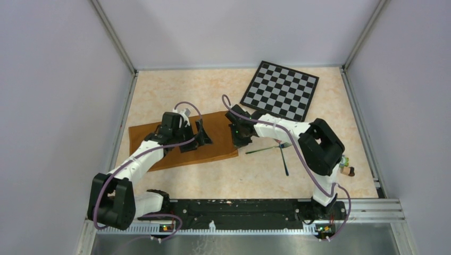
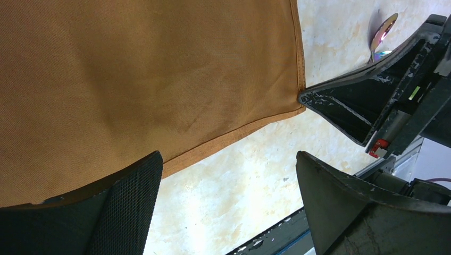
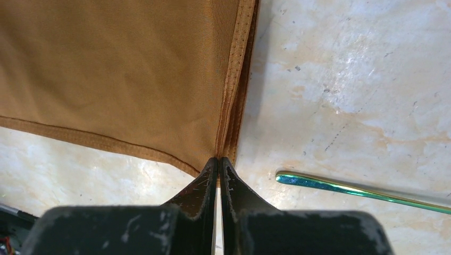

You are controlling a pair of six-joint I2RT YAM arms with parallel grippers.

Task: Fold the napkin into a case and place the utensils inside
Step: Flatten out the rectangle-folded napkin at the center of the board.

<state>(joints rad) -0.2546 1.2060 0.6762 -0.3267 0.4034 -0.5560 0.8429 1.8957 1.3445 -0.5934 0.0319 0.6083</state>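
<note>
The rust-brown napkin (image 1: 218,135) lies flat on the table left of centre, doubled along its right edge (image 3: 117,69). My right gripper (image 3: 218,159) is shut on the napkin's near right corner, pinching the stitched hem; the left wrist view shows one of its fingertips (image 2: 319,101) at that corner. My left gripper (image 2: 227,159) is open over the napkin, both fingers above the cloth. The two slim utensils (image 1: 264,149) lie crossed just right of the napkin. A green-tinted handle (image 3: 361,188) and the spoon's shiny purple bowl (image 2: 384,32) show.
A black-and-grey checkered board (image 1: 280,90) lies tilted at the back right. A small brown object (image 1: 347,170) sits by the right wall. Metal frame rails bound the table, and a black base rail (image 1: 239,207) runs along the near edge.
</note>
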